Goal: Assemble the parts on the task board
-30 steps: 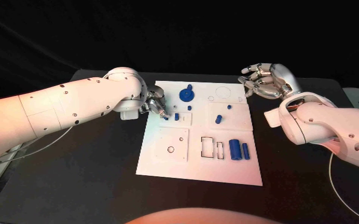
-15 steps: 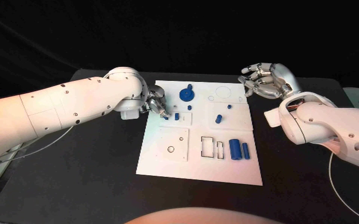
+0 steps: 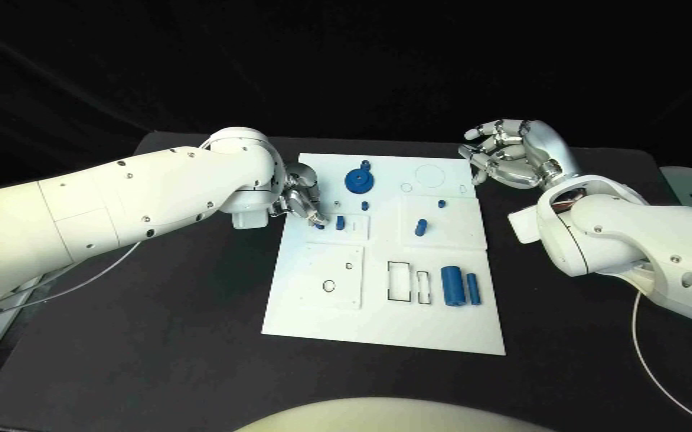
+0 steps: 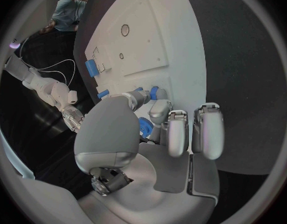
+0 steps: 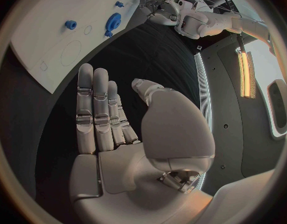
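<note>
2 hands are seen: the left hand (image 3: pixel 299 202) is held above the task board (image 3: pixel 387 312) at its left edge, a small blue part (image 4: pixel 154 92) pinched at its fingertips; the right hand (image 3: pixel 515 156), off the board's far right corner, is spread and grasps nothing.

Head view: high, looking down on the black desk (image 3: pixel 173 352) and the flat white rectangular task board (image 3: pixel 346 322). Each wrist view sits close behind its own hand, facing outward. All three views share the board.
</note>
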`<state>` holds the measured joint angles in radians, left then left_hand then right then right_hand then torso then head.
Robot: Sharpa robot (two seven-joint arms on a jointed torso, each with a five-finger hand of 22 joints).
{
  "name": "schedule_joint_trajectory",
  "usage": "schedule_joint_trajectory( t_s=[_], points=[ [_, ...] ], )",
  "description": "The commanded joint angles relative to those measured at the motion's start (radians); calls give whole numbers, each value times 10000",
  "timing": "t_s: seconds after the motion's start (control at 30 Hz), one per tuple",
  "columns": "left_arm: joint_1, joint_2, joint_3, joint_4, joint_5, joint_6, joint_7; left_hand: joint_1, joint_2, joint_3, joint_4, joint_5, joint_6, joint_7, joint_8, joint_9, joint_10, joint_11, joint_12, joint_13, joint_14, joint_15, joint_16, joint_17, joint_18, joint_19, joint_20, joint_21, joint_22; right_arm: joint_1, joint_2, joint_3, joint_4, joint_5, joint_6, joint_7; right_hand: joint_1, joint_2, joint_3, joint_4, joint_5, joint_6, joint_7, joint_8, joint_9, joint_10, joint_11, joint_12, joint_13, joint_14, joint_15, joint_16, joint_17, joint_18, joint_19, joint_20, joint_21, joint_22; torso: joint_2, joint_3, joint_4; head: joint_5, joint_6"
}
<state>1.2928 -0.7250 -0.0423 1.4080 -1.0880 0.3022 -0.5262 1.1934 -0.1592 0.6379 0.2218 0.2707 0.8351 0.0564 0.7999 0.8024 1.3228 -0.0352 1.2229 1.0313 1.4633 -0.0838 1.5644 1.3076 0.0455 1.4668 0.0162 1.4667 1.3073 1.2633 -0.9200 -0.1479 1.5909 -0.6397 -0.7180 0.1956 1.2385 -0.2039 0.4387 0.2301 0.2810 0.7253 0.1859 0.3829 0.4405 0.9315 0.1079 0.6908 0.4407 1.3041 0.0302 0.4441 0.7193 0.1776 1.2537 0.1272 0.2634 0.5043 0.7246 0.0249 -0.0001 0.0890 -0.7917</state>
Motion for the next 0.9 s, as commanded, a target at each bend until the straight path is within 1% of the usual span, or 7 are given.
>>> schedule_joint_trajectory(
  t_s=[0.03,0.17,0.33,0.53,0.6,0.73,0.9],
  points=[
    [-29,82,-25,-12,-34,119,19,4,71,1489,-1443,40,117,-168,49,-8,34,22,33,-25,1075,-53,64,2632,-23,183,-64,28,693,-9,9,1,5,-42,77,101,-16,85,-13,57,43,2,35,74,-17,-43,-3,-64,-38,91,-17,-68,34,38,110,6,-80,-36,1,2,-10,-2,-6],
    [-45,117,-37,-47,-103,69,5,-3,81,1503,-1445,40,118,-166,53,-9,34,22,32,-27,1075,-53,64,2632,-22,180,-65,24,685,-12,12,1,8,-39,79,105,-16,85,-13,57,43,2,35,74,-17,-43,-3,-64,-38,91,-17,-68,34,38,110,6,-80,-36,-1,7,-13,5,-19],
    [-60,132,-48,-68,-130,39,-6,-10,91,1517,-1448,40,120,-165,58,-10,39,23,36,-20,1075,-53,64,2632,-25,187,-65,32,703,-14,10,1,10,-37,74,107,-16,85,-13,57,43,2,35,74,-17,-43,-3,-64,-38,91,-17,-68,34,38,110,6,-80,-36,-3,6,5,-11,-19],
    [-65,135,-54,-82,-101,-12,-10,-67,114,1550,-1440,34,127,-161,77,-13,35,28,20,-47,1075,-50,64,2632,-23,182,-65,27,694,-15,12,1,17,-36,69,112,-16,85,-13,57,43,2,35,74,-17,-43,-3,-64,-38,91,-17,-68,34,38,110,6,-80,-36,-5,14,0,1,-19],
    [-66,133,-56,-89,-92,-61,-9,-135,110,1560,-1427,24,122,-157,87,-19,18,33,-9,-89,1075,-46,64,2632,-21,177,-63,21,684,-15,9,1,20,-36,69,112,-16,85,-13,57,43,2,35,74,-17,-43,-3,-64,-38,91,-17,-68,34,38,110,6,-80,-36,-5,9,-3,7,-15],
    [-66,124,-58,-100,-62,-92,-13,-422,13,1453,-1349,-13,172,-189,152,-38,31,20,-19,-105,1075,-52,64,2632,-21,177,-60,21,692,-15,1,1,25,-35,69,113,-16,85,-13,57,43,2,35,74,-17,-43,-3,-64,-38,91,-17,-68,34,38,110,6,-80,-36,-7,7,-8,7,-7],
    [-67,109,-60,-115,-41,-77,-19,-712,-202,1205,-1263,-30,220,-252,182,-97,41,-27,-29,-120,1075,-92,64,2632,-23,183,-74,24,708,-15,-8,1,29,-33,69,113,-16,85,-13,57,43,2,35,74,-17,-43,-3,-64,-38,91,-17,-68,34,38,110,6,-80,-36,-4,8,2,-4,2]
  ],
)
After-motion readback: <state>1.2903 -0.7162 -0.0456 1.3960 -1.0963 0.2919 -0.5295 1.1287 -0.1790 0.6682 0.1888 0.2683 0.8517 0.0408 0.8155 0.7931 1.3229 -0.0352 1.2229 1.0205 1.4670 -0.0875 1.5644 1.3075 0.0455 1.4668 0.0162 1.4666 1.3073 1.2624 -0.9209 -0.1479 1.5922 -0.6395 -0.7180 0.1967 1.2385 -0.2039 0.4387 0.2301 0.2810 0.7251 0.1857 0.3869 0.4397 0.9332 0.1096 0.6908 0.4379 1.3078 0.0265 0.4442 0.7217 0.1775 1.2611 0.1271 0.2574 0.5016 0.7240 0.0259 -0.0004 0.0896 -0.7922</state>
